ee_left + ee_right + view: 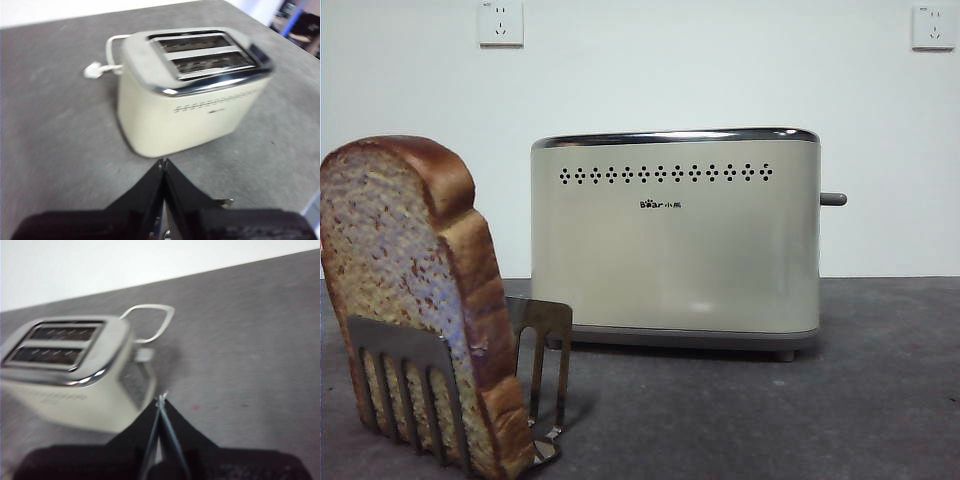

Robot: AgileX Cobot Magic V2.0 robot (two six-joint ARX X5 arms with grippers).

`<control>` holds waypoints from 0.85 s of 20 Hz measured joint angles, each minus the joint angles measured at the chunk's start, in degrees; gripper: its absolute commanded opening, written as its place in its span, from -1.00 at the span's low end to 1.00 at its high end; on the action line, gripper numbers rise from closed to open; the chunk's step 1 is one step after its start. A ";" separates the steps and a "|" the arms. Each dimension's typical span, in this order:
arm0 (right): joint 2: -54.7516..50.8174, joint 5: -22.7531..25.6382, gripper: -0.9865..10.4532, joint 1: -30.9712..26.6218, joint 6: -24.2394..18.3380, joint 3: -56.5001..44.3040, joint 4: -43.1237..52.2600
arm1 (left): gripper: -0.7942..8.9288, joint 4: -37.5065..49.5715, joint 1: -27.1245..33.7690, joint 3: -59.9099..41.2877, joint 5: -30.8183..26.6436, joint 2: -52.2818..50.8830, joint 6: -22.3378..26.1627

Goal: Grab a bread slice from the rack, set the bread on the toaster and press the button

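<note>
A slice of bread (pixel 405 290) with speckled crumb and a dark brown crust stands upright in the steel rack (pixel 415 385) at the front left. The cream toaster (pixel 675 240) stands mid-table, and its grey button (pixel 833 199) sticks out of its right end. The toaster also shows in the left wrist view (pixel 190 95) and the right wrist view (pixel 70 375), with both top slots empty. My left gripper (pixel 163 162) is shut and empty, high above the table in front of the toaster. My right gripper (pixel 161 399) is shut and empty, above the toaster's end. Neither arm shows in the front view.
The toaster's white cord and plug (pixel 100 67) lie on the grey table behind it; the cord also shows as a loop in the right wrist view (pixel 150 322). Two white wall sockets (pixel 501 23) are on the back wall.
</note>
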 measured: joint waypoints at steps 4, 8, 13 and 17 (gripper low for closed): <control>5.05 -7.04 -0.83 0.00 -1.86 2.01 -0.20 | -0.84 -1.44 -6.84 2.10 0.00 2.36 5.68; 9.22 -12.17 -0.83 0.00 -4.35 3.65 -0.83 | -0.84 -5.88 -14.80 4.31 -2.32 5.95 13.60; 12.50 -13.11 -0.83 0.00 -5.86 4.63 -0.79 | -0.83 -13.35 -25.31 6.64 -11.54 10.62 25.11; 13.53 -13.11 -0.83 0.00 -6.45 4.63 -1.01 | -0.26 -17.20 -35.15 10.47 -23.17 13.73 34.14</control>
